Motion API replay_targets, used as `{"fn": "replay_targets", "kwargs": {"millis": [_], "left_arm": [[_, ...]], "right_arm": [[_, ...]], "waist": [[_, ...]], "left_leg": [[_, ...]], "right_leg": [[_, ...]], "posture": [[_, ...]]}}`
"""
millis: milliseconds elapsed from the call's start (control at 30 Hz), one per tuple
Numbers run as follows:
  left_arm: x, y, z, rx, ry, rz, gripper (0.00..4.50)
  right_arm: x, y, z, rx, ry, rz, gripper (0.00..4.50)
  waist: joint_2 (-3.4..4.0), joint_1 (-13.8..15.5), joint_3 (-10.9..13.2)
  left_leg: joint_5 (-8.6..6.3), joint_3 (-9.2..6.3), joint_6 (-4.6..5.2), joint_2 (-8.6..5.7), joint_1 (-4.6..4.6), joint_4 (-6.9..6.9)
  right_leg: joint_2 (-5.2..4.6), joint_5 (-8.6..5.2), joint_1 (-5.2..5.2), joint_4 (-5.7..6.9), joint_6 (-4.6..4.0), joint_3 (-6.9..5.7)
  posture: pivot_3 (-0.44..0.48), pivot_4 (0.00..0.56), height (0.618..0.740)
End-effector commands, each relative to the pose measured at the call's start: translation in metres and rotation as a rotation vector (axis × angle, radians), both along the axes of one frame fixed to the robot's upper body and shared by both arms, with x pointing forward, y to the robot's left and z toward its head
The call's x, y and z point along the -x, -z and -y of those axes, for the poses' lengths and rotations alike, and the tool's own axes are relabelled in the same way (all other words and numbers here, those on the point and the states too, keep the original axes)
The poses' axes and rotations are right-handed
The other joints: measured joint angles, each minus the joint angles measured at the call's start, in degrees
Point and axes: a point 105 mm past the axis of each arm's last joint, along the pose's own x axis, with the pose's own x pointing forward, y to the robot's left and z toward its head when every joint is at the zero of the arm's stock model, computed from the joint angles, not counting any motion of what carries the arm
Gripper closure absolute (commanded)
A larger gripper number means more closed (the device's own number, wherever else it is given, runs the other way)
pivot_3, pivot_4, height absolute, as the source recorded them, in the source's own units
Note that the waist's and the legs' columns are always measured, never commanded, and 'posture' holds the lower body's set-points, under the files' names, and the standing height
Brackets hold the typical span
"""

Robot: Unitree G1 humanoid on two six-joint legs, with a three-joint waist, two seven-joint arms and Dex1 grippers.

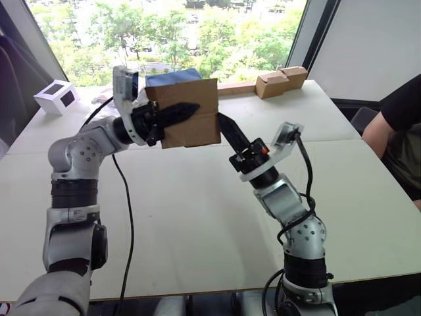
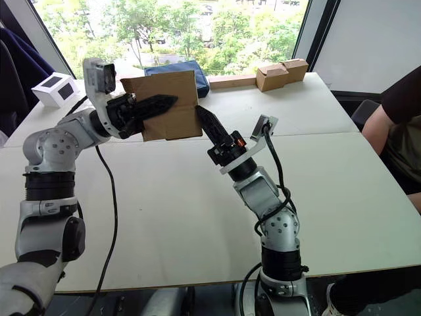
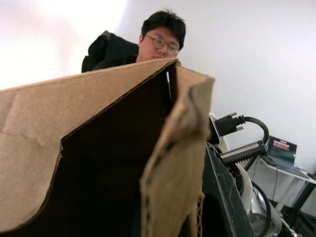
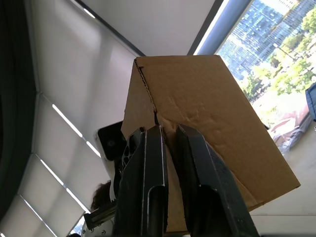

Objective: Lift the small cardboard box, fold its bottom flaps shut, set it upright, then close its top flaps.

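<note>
Our left gripper point(image 1: 172, 116) pinches the small cardboard box point(image 1: 191, 112) aloft — right gripper point(image 1: 227, 128), fingers nearly together, touches its right edge above bare counter point(image 1: 197, 217).

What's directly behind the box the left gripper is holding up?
Behind the small cardboard box lies a dark blue object; its top and right corner poke past the box, the rest is covered. The left gripper clamps the box above the table.

The carton point(image 1: 191, 113) hangs above the counter point(image 1: 197, 217), between both arms. Behind it lies a bag point(image 2: 187, 69) (partly hidden); joined boxes point(image 1: 281, 80) sit far right, a cube box point(image 1: 56, 96) far left.
</note>
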Motion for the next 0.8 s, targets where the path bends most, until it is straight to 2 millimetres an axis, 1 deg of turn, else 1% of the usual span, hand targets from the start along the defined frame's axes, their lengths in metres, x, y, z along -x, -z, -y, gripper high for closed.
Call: {"fn": "replay_targets", "kwargs": {"millis": [33,267,367,400,433,600,700,800], "left_arm": [[0.003,-0.013,0.001,0.009,0.0,0.055,4.5],[0.006,-0.017,-0.007,0.011,-0.004,0.055,4.5],[0.008,-0.016,-0.008,0.004,0.003,0.051,4.5],[0.009,-0.016,-0.008,0.001,0.005,0.049,4.5],[0.009,-0.015,-0.008,0.0,0.005,0.048,4.5],[0.011,-0.014,-0.006,-0.001,0.011,0.042,4.5],[0.012,-0.013,-0.004,-0.004,0.017,0.04,4.5],[0.012,-0.011,-0.002,-0.01,0.024,0.033,4.5]], "right_arm": [[0.015,-0.012,-0.013,-0.007,-0.071,0.058,4.09],[0.012,-0.007,0.024,0.01,0.005,0.055,4.09],[0.011,-0.008,0.036,0.006,0.037,0.052,4.09],[0.009,-0.008,0.038,0.003,0.05,0.05,4.32],[0.009,-0.009,0.04,0.0,0.058,0.049,4.32],[0.005,-0.006,0.032,0.039,0.064,0.05,4.32],[0.003,-0.003,0.022,0.089,0.048,0.057,4.32],[0.007,-0.002,0.007,0.131,-0.006,0.087,4.32]], "waist": [[0.0,0.1,0.0],[0.0,0.1,0.0],[0.0,0.0,0.0],[0.0,0.0,0.0],[0.0,0.0,0.0],[0.0,0.0,0.0],[0.0,0.0,0.0],[0.0,0.0,0.0]], "left_leg": [[0.0,0.0,0.0,0.0,0.0,0.0],[0.0,0.0,0.0,0.0,0.0,0.0],[0.0,0.0,0.0,0.0,0.0,0.0],[0.0,0.0,0.0,0.0,0.0,0.0],[0.0,0.0,0.0,0.0,0.0,-0.01],[0.0,0.0,0.0,0.01,0.0,-0.01],[0.0,0.0,0.0,0.01,0.0,-0.01],[0.0,0.0,0.0,0.01,0.0,-0.01]], "right_leg": [[0.0,0.0,0.0,0.0,0.0,0.0],[-0.01,0.0,0.01,0.0,0.0,0.0],[-0.01,0.0,0.01,0.0,0.0,0.0],[0.0,0.0,0.01,0.0,0.0,0.0],[0.0,0.0,0.0,0.0,0.0,0.0],[0.01,0.0,0.0,0.0,0.0,0.0],[0.0,0.0,0.0,0.0,0.0,0.0],[0.01,0.0,0.0,0.0,0.0,0.0]], "posture": [[0.0,0.15,0.737],[0.0,0.15,0.737],[0.0,0.15,0.737],[0.0,0.15,0.737],[0.0,0.15,0.737],[0.0,0.15,0.737],[0.0,0.15,0.737],[0.0,0.15,0.737]]}}
